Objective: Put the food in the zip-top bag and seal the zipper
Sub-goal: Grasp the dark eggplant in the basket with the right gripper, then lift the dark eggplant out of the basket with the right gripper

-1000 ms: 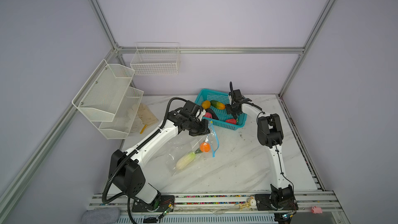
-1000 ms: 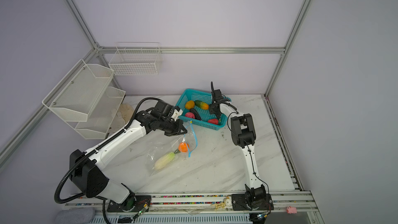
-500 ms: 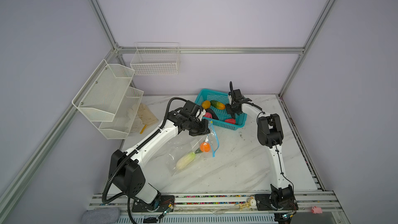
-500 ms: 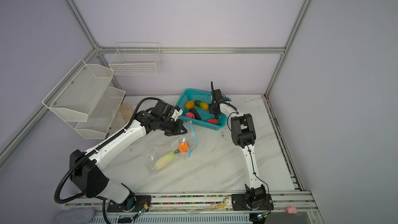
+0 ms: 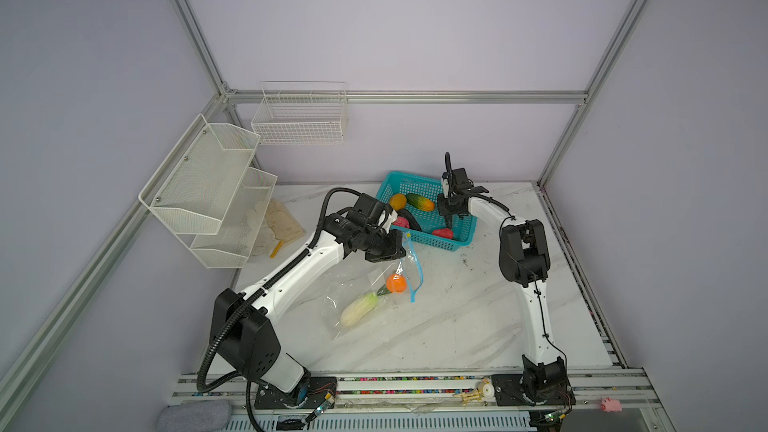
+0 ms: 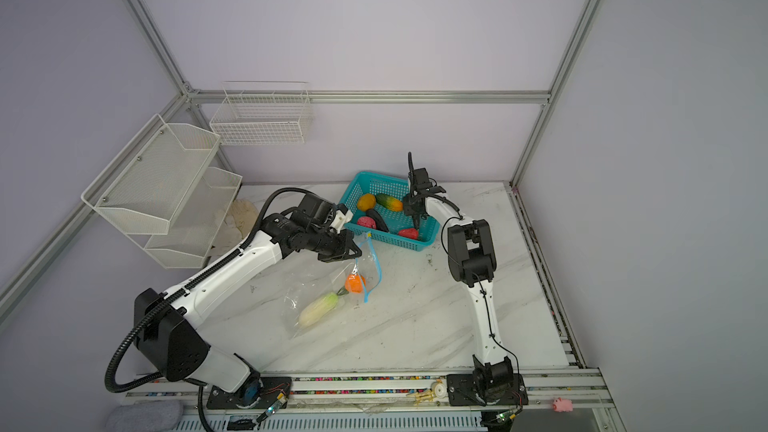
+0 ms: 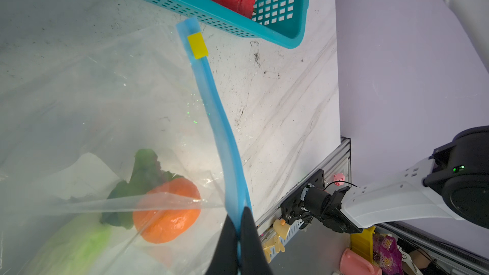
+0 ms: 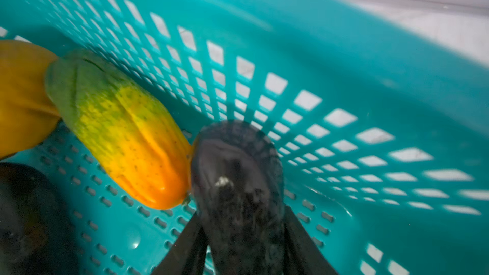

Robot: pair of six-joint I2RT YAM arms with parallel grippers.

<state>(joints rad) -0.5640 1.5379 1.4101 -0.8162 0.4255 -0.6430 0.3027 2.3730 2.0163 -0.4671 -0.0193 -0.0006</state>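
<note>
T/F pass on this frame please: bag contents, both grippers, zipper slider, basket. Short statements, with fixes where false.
1. The orange and white radish lie inside the zip-top bag. True.
2. The left gripper is open above the bag. False: it is shut on the blue zipper strip.
3. The right gripper is inside the teal basket, with its jaws either side of a dark eggplant. True.
4. The yellow slider tab sits midway along the zipper strip. False: it is near the end by the basket.
5. The basket is empty. False: the mango and cucumber, among others, lie in it.

Radish (image 5: pixel 358 310), orange (image 5: pixel 396 283) inside bag (image 5: pixel 351 280)
</note>
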